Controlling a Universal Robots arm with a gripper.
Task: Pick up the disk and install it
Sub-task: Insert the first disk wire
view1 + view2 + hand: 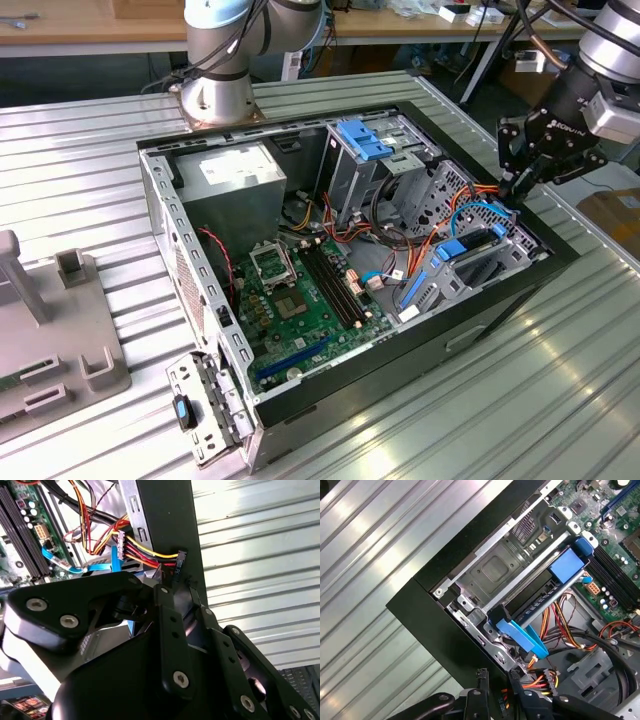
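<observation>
The disk [468, 252], grey with a bright blue carrier frame, lies in the drive cage at the corner of the open computer case [190, 260] nearest the exterior view's right. In the first wrist view the disk [540, 597] sits between the cage's metal rails, with blue tabs at both ends. My gripper [517, 188] hovers just above the case's edge beside that cage. Its black fingers stand a little apart with nothing between them, over a bundle of coloured cables, in both wrist views [182, 592] [497, 675].
A fixed blue bracket [362, 137] tops the taller metal cage at the back. The green motherboard [300, 290] and the power supply [235, 170] fill the case. A grey fixture [50, 320] stands at the exterior view's left on the ribbed metal table [560, 380].
</observation>
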